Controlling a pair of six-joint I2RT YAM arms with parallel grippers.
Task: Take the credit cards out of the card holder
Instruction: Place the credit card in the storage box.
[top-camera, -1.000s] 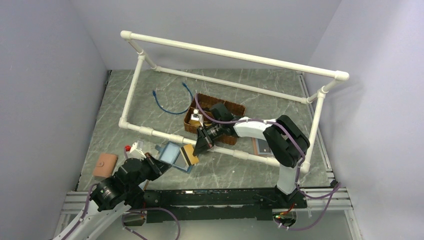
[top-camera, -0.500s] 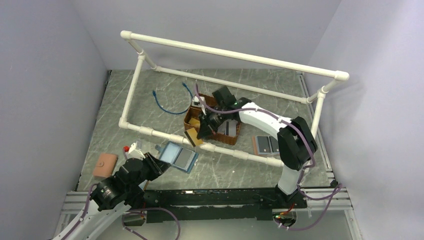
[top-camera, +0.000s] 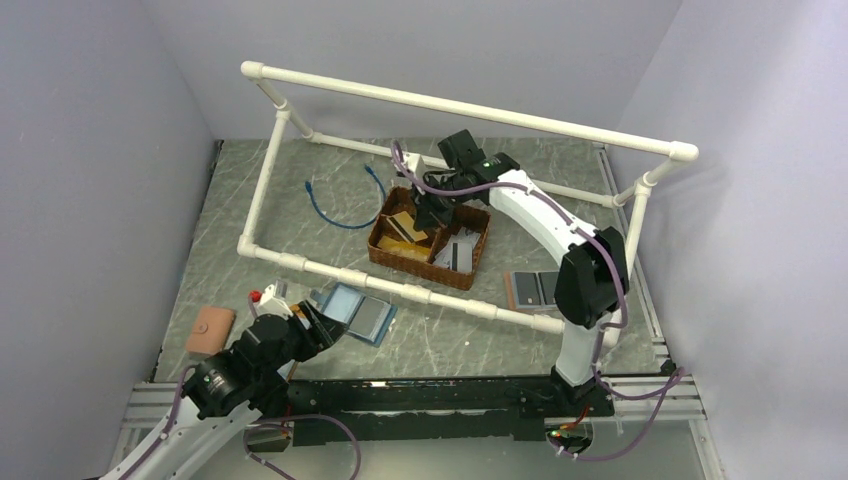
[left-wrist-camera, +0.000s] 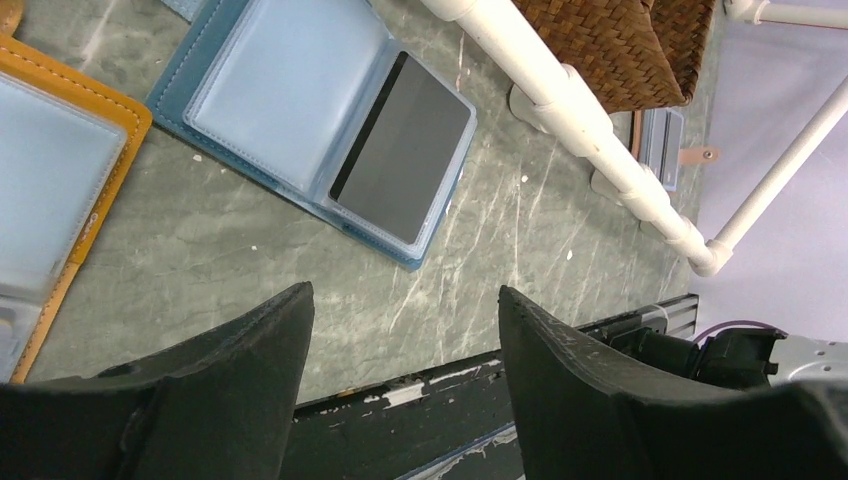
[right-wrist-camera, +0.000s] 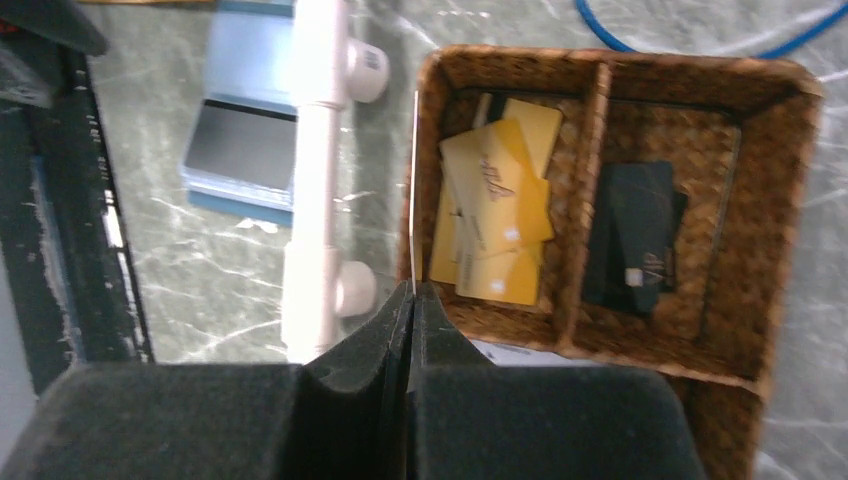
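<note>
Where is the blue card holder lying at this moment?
In the top view the card holder lies open left of centre, between the left gripper and the white pipe.

Pale lavender walls (top-camera: 100, 150) on left, back and right, no windows seen. Tabletop (top-camera: 300, 180) is grey-green marble-look slab with white veining. White PVC pipe frame (top-camera: 460, 108) stands on it, near rail low, far rail raised. Aluminium extrusion rails (top-camera: 650, 300) edge the slab. Lighting flat, even, soft shadows.
</note>
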